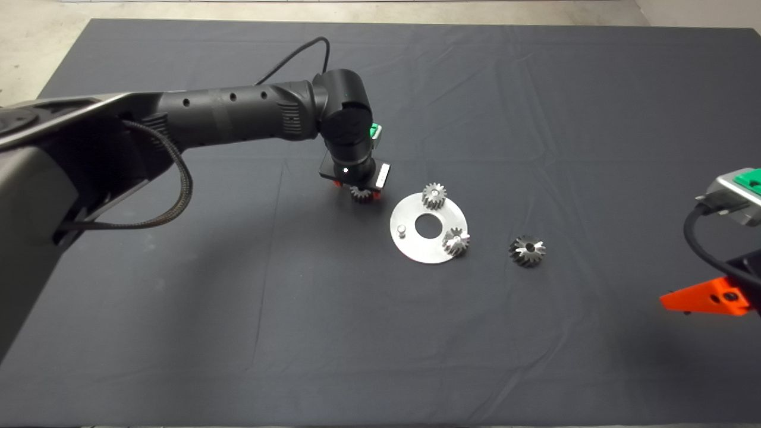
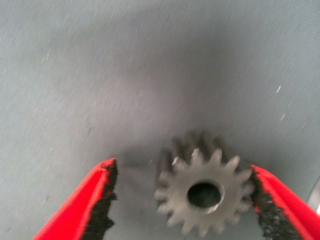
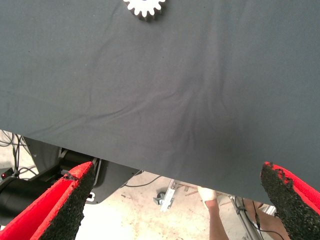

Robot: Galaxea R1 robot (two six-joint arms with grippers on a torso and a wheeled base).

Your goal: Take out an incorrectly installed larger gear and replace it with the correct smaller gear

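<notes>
The smaller gear (image 1: 360, 194), a silver spur gear with a round centre hole, lies flat on the mat left of the round metal plate (image 1: 416, 249). My left gripper (image 1: 358, 191) hangs right over it. In the left wrist view the gear (image 2: 202, 195) lies between the spread fingers of the left gripper (image 2: 182, 167), close to one pad (image 2: 265, 205) and clear of the other. The larger gear (image 1: 527, 250), dark with long slanted teeth, lies on the mat right of the plate. My right gripper (image 1: 704, 297) is parked open at the right edge.
The plate carries a spur gear (image 1: 434, 196) at its far side, a bright slanted-tooth gear (image 1: 456, 241) at its near right and a bare peg (image 1: 402, 229) at its left. The right wrist view shows a pale spur gear (image 3: 145, 7), the mat's edge and a person's leg (image 3: 215, 220).
</notes>
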